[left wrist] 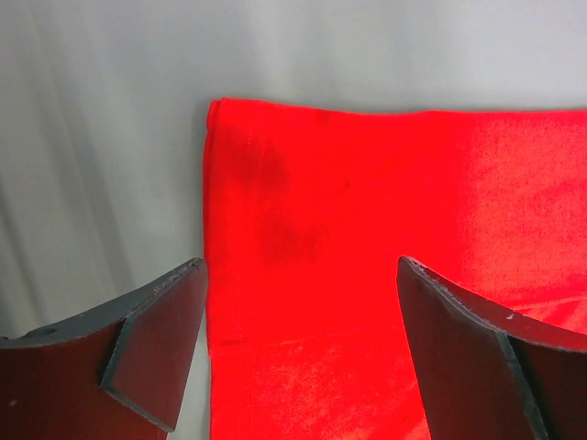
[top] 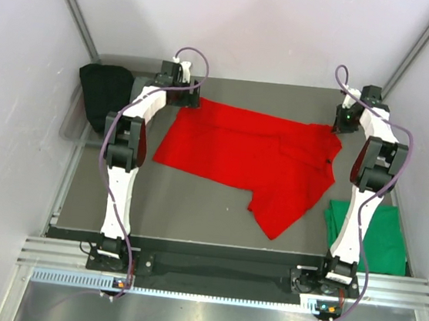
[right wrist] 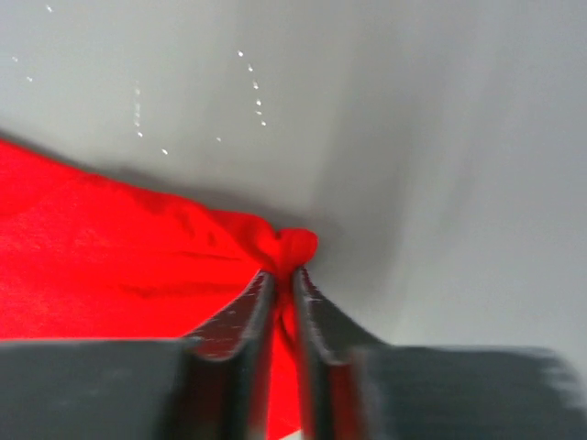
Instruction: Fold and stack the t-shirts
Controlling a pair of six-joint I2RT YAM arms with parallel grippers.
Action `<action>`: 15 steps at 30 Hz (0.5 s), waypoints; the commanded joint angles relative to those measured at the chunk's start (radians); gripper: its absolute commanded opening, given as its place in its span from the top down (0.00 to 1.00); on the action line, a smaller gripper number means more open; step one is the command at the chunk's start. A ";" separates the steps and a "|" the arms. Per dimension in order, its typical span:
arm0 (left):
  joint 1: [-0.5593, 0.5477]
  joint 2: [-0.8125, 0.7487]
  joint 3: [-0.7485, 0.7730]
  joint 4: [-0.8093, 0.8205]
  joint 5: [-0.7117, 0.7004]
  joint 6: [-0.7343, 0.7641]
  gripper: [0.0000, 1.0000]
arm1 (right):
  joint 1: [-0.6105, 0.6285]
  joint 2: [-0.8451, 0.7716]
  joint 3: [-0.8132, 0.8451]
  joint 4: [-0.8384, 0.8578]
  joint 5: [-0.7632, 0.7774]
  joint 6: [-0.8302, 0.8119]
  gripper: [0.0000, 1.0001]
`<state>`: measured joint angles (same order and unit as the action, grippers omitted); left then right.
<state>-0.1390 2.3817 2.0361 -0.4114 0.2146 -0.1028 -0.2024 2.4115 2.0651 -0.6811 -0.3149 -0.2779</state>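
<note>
- The right end effector [right wrist: 283, 275] is pinched almost shut on a small bunched tuck of the red t-shirt [top: 239, 152] at the garment's far right corner, with the cloth gathered into a knot just beyond the fingertips.
- The left end effector [left wrist: 301, 275] hangs with its jaws spread wide and grips nothing. It is poised over the shirt's far left corner.
- Seen from the left wrist, the shirt's stitched side edge runs straight away from the end effector, just inside the left finger. That finger stands over bare surface [top: 193, 212] and the right finger over red cloth.
- The red t-shirt lies spread flat with its long axis running left to right across the far half of the surface, from one arm to the other. A flap trails toward the near right.
- Each arm is at the corner on its own side, so neither has to cross over. The left corner lies directly beneath and ahead of the open jaws.
- Judging by this, the next move depends on the left jaws coming down onto that edge and closing, to match the right-hand pinch, before the far edge can be drawn toward the near side.
- The green t-shirt [top: 380, 237] lies at the near right, beside the right arm and apart from the red one.
- A black cloth [top: 102, 93] sits off the far left corner.
</note>
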 commanded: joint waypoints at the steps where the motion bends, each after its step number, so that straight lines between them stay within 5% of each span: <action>1: 0.001 -0.058 -0.013 0.039 0.014 -0.005 0.12 | -0.011 0.044 0.075 -0.087 -0.044 0.000 0.96; 15: 0.001 -0.098 -0.031 0.051 -0.067 0.006 0.12 | -0.011 0.066 0.196 0.087 0.109 0.095 1.00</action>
<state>-0.1390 2.3798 2.0171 -0.4072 0.1780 -0.1024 -0.2047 2.4596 2.1700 -0.6838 -0.2619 -0.2150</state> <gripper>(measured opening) 0.884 0.022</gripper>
